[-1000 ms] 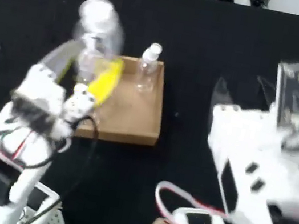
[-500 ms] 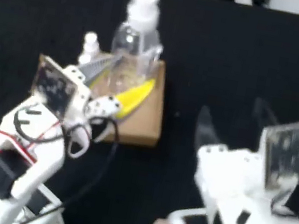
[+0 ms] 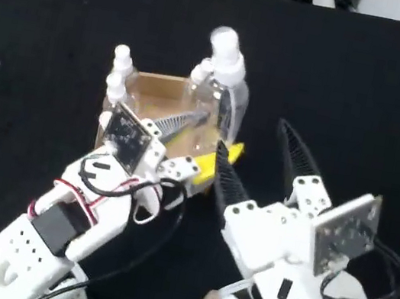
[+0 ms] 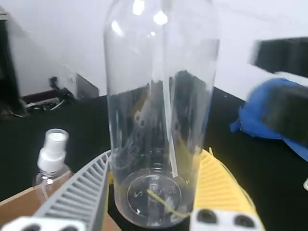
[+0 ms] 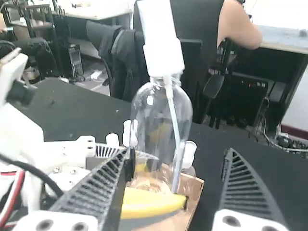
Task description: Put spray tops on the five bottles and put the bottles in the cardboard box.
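Observation:
My left gripper [image 3: 201, 140] is shut on the base of a clear bottle [image 3: 223, 95], one grey and one yellow finger on either side. The bottle stands upright over the right side of the cardboard box [image 3: 152, 88] and carries a white spray top [image 3: 225, 44]. In the left wrist view the bottle [image 4: 159, 110] rises from that gripper [image 4: 154, 204]. My right gripper [image 3: 259, 164] is open just right of the box, its black fingers pointing at the bottle. In the right wrist view this gripper [image 5: 173, 192] frames the bottle [image 5: 161, 120]. Capped bottles [image 3: 120, 66] stand in the box.
Another small capped bottle [image 4: 50, 159] stands in the box beside the held one. A blue object [image 4: 269, 115] lies off to the side in the left wrist view. Black tabletop [image 3: 365, 93] surrounds the box. Chairs and a person are in the room behind.
My left arm has swung the held bottle from the box's left side to its right side. My right arm has come in from the right, open fingers now close to the bottle.

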Tool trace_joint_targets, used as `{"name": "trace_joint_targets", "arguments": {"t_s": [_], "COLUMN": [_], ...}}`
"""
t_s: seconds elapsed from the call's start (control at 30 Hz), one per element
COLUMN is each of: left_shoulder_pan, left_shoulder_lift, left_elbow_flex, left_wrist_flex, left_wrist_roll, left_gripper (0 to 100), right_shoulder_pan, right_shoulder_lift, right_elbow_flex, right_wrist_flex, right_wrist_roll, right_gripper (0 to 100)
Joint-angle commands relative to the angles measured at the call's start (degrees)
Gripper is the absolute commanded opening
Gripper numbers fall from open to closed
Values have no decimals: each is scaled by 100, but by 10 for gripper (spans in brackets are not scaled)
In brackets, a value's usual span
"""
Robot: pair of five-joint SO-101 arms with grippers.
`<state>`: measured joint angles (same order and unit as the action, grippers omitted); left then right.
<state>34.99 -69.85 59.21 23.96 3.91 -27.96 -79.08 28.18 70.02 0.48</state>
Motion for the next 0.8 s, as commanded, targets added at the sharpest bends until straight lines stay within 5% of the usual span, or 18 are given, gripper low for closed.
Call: {"name": "trace_joint_targets", "arguments": {"t_s": [0.0, 0.33, 0.77], "left_shoulder_pan": [189, 286, 945], "left_shoulder_lift": [-53, -53, -53], "left_elbow_flex": [-66, 127, 224], "left_wrist_flex": [-176, -185, -193], "left_wrist_roll": [-26, -26, -35], "left_gripper": [30, 32, 30], "right_shoulder_pan": [-105, -132, -105], "right_shoulder_lift": [-400, -470, -488], "right_elbow_flex": [321, 418, 479], "right_wrist_flex": [-387, -334, -88], "right_wrist_roll": [-9, -35, -35], "right_gripper": [266, 379, 381]}}
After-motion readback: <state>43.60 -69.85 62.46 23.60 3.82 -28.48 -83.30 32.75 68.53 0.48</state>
